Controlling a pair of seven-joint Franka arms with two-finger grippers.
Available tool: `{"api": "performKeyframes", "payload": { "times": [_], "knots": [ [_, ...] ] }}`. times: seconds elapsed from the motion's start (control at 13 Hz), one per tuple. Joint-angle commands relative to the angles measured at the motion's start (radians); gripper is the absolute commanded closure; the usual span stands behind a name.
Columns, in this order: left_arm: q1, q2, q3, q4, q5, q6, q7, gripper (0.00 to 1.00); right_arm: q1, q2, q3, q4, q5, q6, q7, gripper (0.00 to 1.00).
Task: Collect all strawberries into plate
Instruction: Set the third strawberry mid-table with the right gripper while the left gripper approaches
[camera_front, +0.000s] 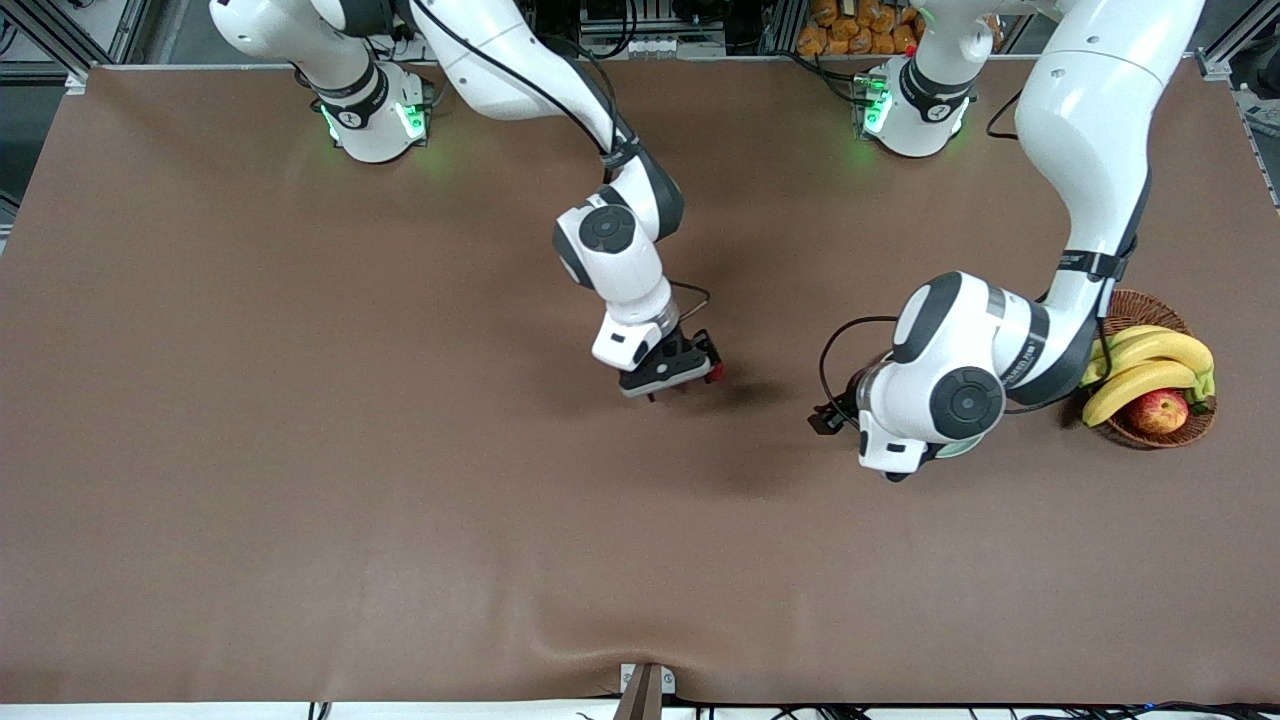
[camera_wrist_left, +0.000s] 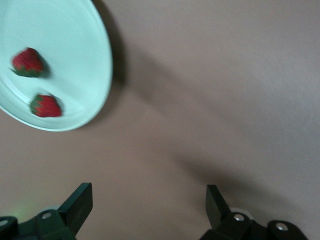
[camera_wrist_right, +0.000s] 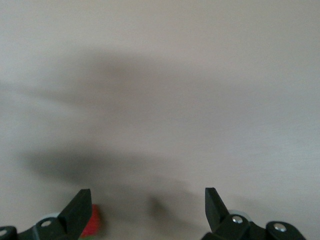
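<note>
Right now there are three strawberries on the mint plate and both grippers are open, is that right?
Not quite. The left wrist view shows two strawberries on the plate, not three. A third lies beside the right gripper. Both grippers, left gripper included, are open.

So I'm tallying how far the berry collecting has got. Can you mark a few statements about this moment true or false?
1. A strawberry and a second strawberry lie in the plate. True.
2. The left claw grips a berry. False: it is open and empty, over bare table beside the plate.
3. The third strawberry sits in the basket. False: it is right beside one finger of the right claw, near the middle of the table.
4. The right claw is open. True.
5. The basket is empty. False: it holds bananas and an apple.
</note>
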Motion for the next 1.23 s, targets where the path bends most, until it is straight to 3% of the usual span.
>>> {"api": "performKeyframes", "payload": {
  "times": [0.0, 0.23, 0.46, 0.69, 0.84, 1.15],
  "knots": [
    [-0.065, 0.022, -0.002, -0.004, 0.028, 0.031, 0.013, 0.0, -0.035, -0.124, -0.075, -0.027, 0.005, -0.18, -0.107, 0.0],
    [-0.192, 0.044, -0.001, -0.004, 0.117, 0.115, 0.018, 0.0, -0.153, -0.27, -0.08, -0.033, 0.005, -0.445, -0.251, 0.0],
    [-0.251, 0.081, 0.001, -0.017, 0.161, 0.232, 0.019, 0.0, -0.244, -0.377, -0.075, -0.036, -0.006, -0.624, -0.29, 0.0],
    [-0.286, 0.118, 0.001, -0.071, 0.22, 0.353, 0.012, 0.0, -0.334, -0.459, -0.039, -0.036, -0.148, -0.737, -0.289, 0.0],
    [-0.274, 0.113, 0.002, -0.16, 0.249, 0.457, 0.009, 0.0, -0.431, -0.523, 0.042, -0.036, -0.2, -0.788, -0.278, 0.0],
    [-0.277, 0.093, 0.001, -0.206, 0.252, 0.459, -0.007, 0.1, -0.687, -0.64, 0.239, -0.035, -0.355, -0.92, -0.264, 0.0]
  ]
}}
